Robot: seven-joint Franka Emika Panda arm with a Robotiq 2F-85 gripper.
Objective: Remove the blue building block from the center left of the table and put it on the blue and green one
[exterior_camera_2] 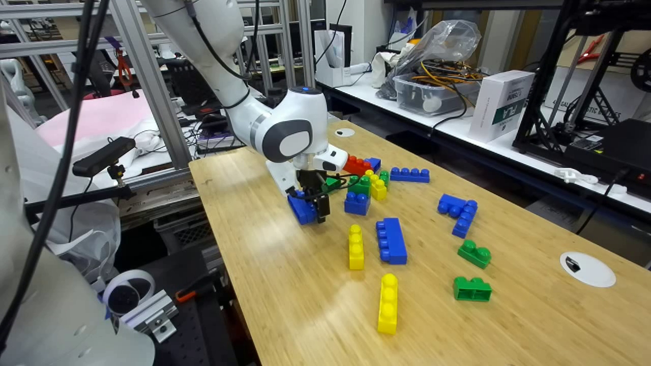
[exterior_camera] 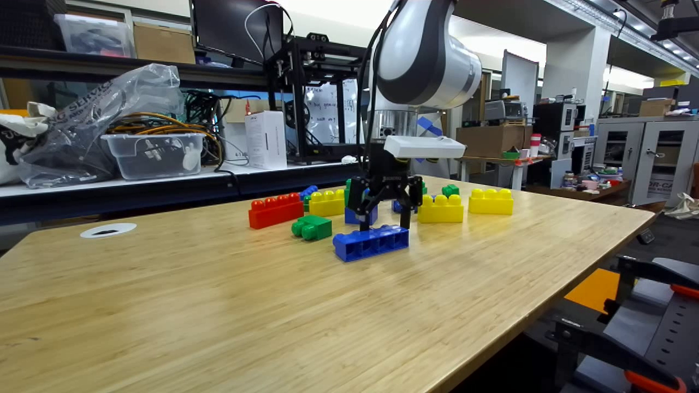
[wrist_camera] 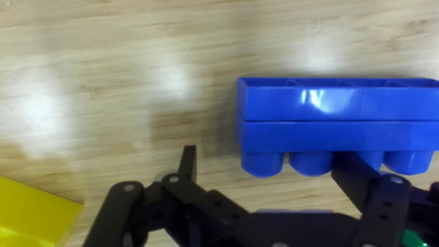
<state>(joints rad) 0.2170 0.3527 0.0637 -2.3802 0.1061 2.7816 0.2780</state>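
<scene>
blue building block (wrist_camera: 337,118) lies lengthwise across wrist view, studs (wrist_camera: 262,164) toward bottom.

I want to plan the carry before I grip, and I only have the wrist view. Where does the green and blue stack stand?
Observer: In an exterior view, the green and blue stack stands close to a yellow brick.
Operator: My picture cuts off the right end of the long blue brick. What lies near that end?
Observer: In an exterior view, a green brick, lying on its side.
Operator: I see just one yellow corner at my lower left. How many yellow bricks are there?
Observer: Three, in both exterior views.
</scene>
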